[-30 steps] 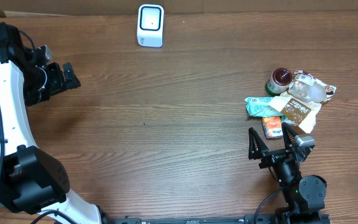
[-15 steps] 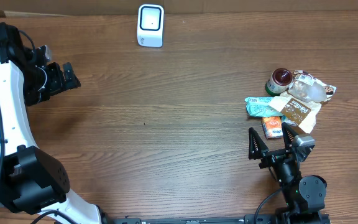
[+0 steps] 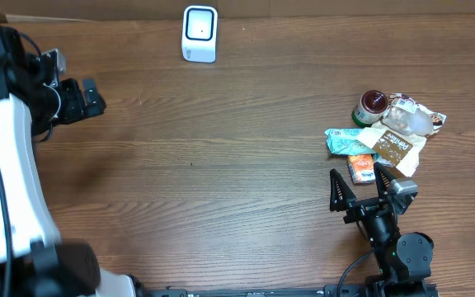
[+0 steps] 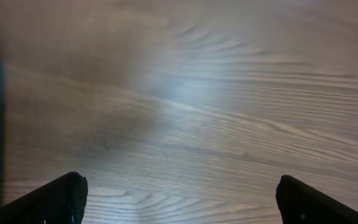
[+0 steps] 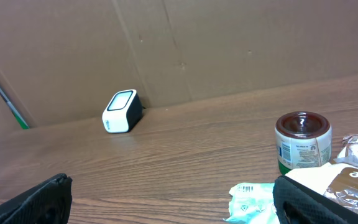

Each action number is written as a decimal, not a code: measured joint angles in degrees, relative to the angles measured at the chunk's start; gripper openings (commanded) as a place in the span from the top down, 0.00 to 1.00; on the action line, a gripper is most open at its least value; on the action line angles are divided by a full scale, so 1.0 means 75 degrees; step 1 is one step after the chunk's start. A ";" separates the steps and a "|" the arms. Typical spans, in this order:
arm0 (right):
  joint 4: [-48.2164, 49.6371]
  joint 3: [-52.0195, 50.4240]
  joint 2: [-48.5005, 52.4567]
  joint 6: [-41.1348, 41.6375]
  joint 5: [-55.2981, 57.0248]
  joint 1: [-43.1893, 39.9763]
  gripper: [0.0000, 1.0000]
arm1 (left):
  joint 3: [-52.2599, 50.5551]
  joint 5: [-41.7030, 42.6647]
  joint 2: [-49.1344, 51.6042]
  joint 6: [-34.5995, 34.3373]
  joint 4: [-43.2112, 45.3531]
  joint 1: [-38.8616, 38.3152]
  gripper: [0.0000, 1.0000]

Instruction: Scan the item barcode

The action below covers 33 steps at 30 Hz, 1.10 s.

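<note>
The orange packet (image 3: pixel 362 168) lies in the pile (image 3: pixel 394 136) at 3 o'clock on the table (image 3: pixel 221 165), just ahead of the right gripper (image 3: pixel 358 178) (it and the left gripper (image 3: pixel 89 96) gape wide, holding nothing), so it should pinch one edge and leave any barcode uncovered.

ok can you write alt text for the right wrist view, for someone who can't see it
A wooden table seen low from the right gripper, whose open black fingertips frame the bottom corners. A small white scanner stands at the back left by a cardboard wall; an upside-down jar on its green lid and snack packets sit at the right.
</note>
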 measured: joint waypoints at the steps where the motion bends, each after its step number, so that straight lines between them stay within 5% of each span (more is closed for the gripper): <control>1: 0.0006 0.0000 0.0000 0.0000 0.0000 0.0000 0.00 | 0.0000 -0.0006 -0.0367 0.0000 0.0000 -0.0152 0.01; 16: 0.0003 0.0000 0.0000 -0.0006 0.0003 0.0000 0.00 | -0.0172 -0.0119 -0.4465 0.0032 0.0382 -0.0775 0.00; 22: 0.0003 0.0000 0.0000 0.0000 0.0003 0.0000 0.00 | -0.2075 -0.0073 -0.6228 0.0055 0.2302 -0.0784 0.00; 33: 0.0003 0.0000 0.0000 -0.0003 0.0000 0.0003 0.00 | -0.7673 -0.0003 -0.9171 0.0076 0.7458 -0.1542 0.00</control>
